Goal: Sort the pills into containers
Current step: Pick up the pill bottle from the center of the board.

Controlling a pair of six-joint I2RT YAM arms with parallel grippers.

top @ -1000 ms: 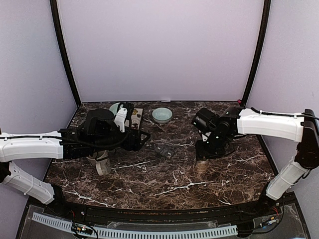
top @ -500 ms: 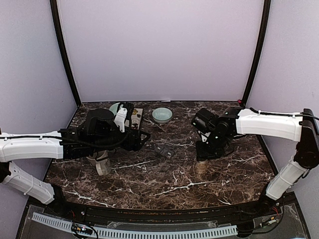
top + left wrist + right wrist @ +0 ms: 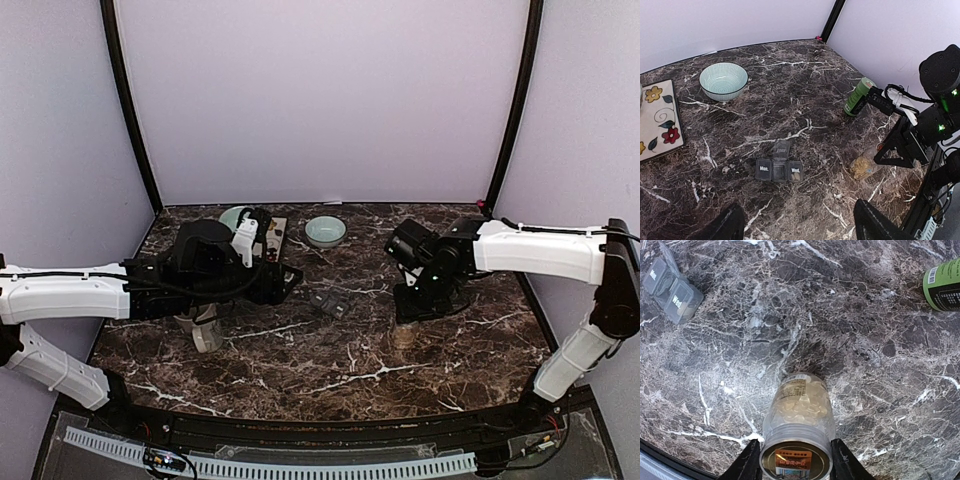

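**A:** Item one, the pill bottle?

**B:** Clear, filled with pale pills, on the right side of the marble table, in the same spot as a second before. It stood upright. The right gripper had drawn its jaws in from a wider stance, and its fingers lay against both sides of the cap.

**A:** Lifted?

**B:** No view showed that. I judged the grasp only just made, with the carry and pour still owing.

**A:** Item two, the pill organiser?

**B:** Mid-table, well apart from the bottle. The "Mon." and "Wed." lids were down and the middle lid was up. Its contents were too small to tell.

**A:** The left gripper?

**B:** Jaws wide and empty, hovering above the table near the organiser, unchanged.

**A:** Remainder?

**B:** Green bottle, bowl and floral tray, all toward the back.
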